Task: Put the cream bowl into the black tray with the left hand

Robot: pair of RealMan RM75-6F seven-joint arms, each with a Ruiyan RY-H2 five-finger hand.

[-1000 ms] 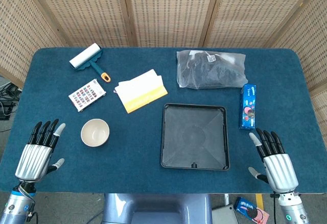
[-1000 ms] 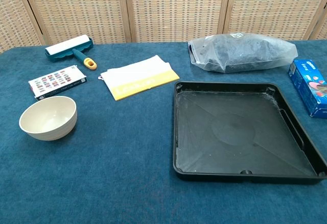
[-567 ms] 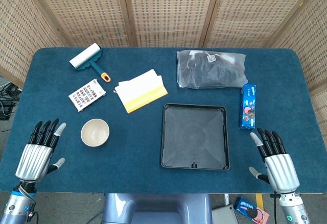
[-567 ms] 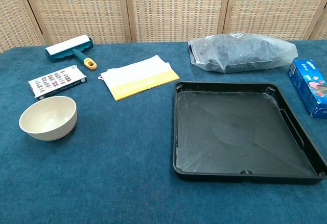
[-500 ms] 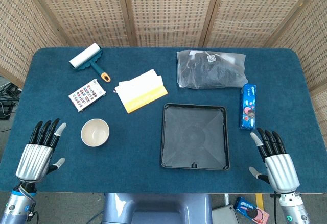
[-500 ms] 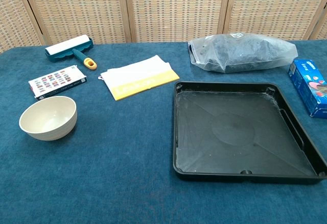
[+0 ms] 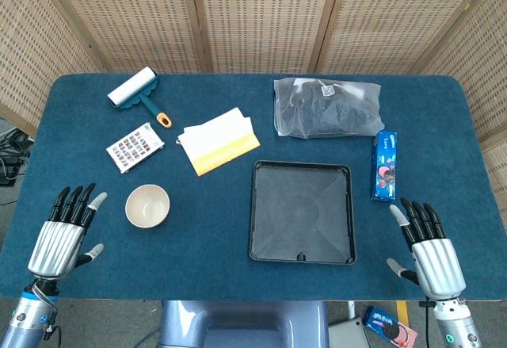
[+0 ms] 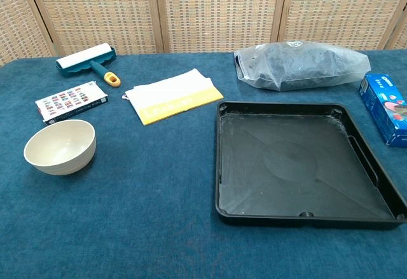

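My left hand [image 7: 59, 233] is open at the near left edge, holding nothing. My right hand [image 7: 428, 251] is open at the near right. The cream bowl [image 7: 147, 205] sits on the blue table [image 7: 206, 237], just right of my left hand. The black tray [image 7: 302, 211] lies well apart to its right. Farther away lies a yellow and white cloth [image 7: 217, 141].

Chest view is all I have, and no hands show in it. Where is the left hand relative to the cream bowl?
Observer: The left hand lies at the table's near left edge, left of the cream bowl, not touching it.
Operator: Is it holding anything?
Observer: No, its fingers are spread and empty.
Operator: And the right hand?
Observer: The right hand is open too, by the near right edge, right of the black tray.
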